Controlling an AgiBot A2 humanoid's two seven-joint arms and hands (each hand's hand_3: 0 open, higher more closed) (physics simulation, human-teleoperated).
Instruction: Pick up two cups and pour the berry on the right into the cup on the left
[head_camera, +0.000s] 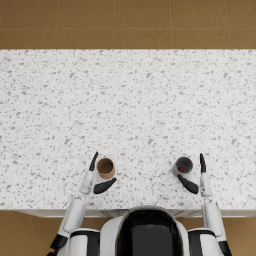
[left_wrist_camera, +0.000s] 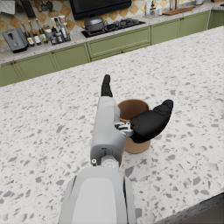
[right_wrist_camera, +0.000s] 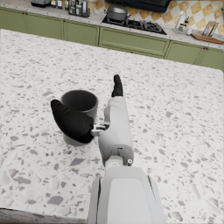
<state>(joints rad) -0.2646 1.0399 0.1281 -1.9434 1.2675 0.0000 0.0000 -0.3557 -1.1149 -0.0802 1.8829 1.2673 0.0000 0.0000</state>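
Two cups stand upright on the speckled white surface (head_camera: 130, 100), both in the lower part of the head view and well apart. The brown cup (head_camera: 105, 167), lower left of centre, shows nothing inside in the left wrist view. The dark grey cup (head_camera: 182, 165), lower right of centre, holds a small red berry (head_camera: 181, 169) — visible only from the head view.

The left robot hand (head_camera: 96, 177) brackets the brown cup: thumb curled against its near side, fingers straight along its left side. It looks cupped around it, not lifted; whether it grips firmly cannot be told. The right robot hand (head_camera: 195, 175) mirrors this at the grey cup — thumb at the near wall, fingers extended on its right.
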